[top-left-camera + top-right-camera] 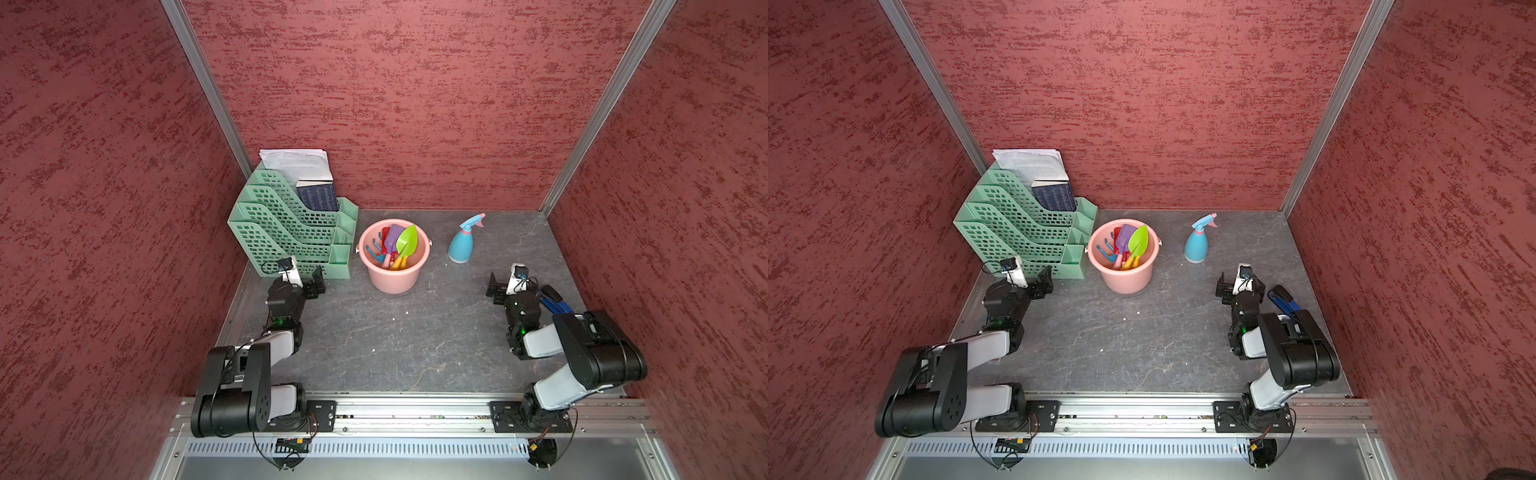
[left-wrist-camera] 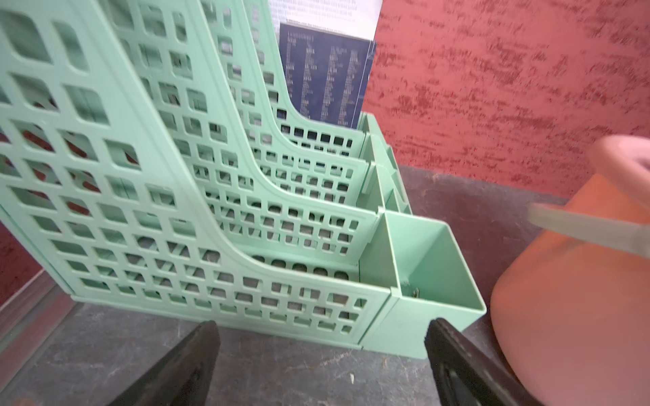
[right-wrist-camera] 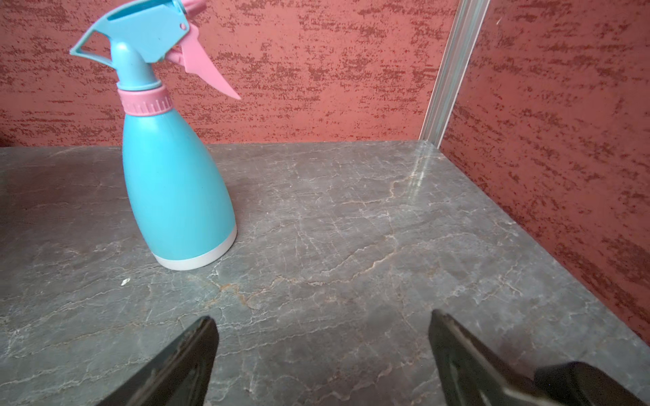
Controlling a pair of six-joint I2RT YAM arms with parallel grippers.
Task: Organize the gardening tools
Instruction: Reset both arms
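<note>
Five toy tools bunched inside pink bucket [image 1: 395, 279] in both top views: green trowel [image 1: 407, 240], purple shovel [image 1: 392, 241], blue fork-rake [image 1: 373, 252], red shovel [image 1: 385, 235], yellow shovel [image 1: 400, 262] mostly hidden. Spray bottle [image 1: 460, 246] upright beside bucket, apart. Left gripper [image 1: 316, 283] near green file rack [image 1: 282, 232], right gripper [image 1: 495, 286] near bottle. Left wrist view: spread wide, empty, facing rack and bucket wall. Right wrist view: gapes wide over bare table [image 3: 351, 228], clear of bottle.

One bucket [image 1: 395, 279] holds, as far as can be seen, one rake [image 1: 374, 252], one purple shovel [image 1: 392, 239], one red shovel [image 1: 384, 237] and one trowel [image 1: 407, 239]. Right of the bucket stands one spray bottle [image 1: 461, 246]; left of it, one file rack [image 1: 282, 232].
</note>
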